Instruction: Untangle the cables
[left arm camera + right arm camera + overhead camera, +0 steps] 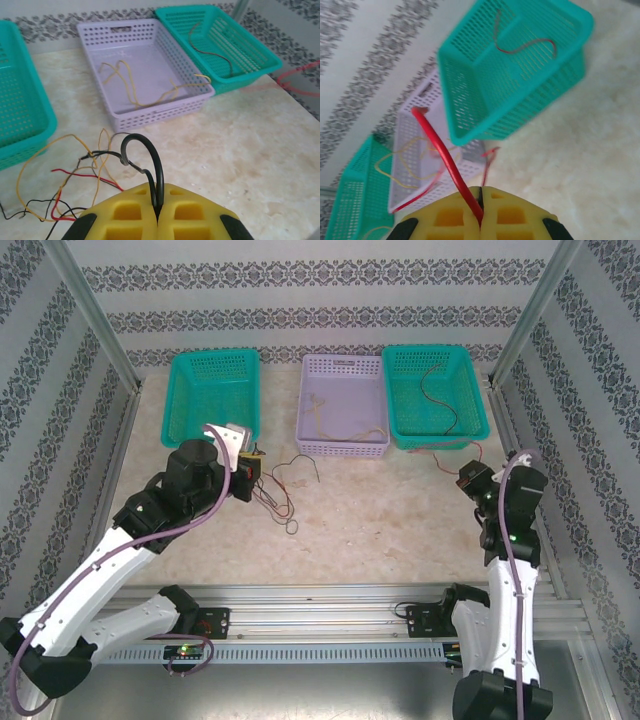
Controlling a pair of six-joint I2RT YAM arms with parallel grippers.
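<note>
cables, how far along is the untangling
Done: a yellow cable lies in the lavender basket, another cable in the right teal basket. In hand: left gripper holds a black cable, right gripper a red cable. Left: the tangle by the left gripper.

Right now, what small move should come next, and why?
Probably raise the left claw slowly, drawing its thin black wire upward. That wire runs from the shut claw into a knot of thin yellow, red and black wires lying on the pale tabletop, so a gentle lift should show where it catches.
</note>
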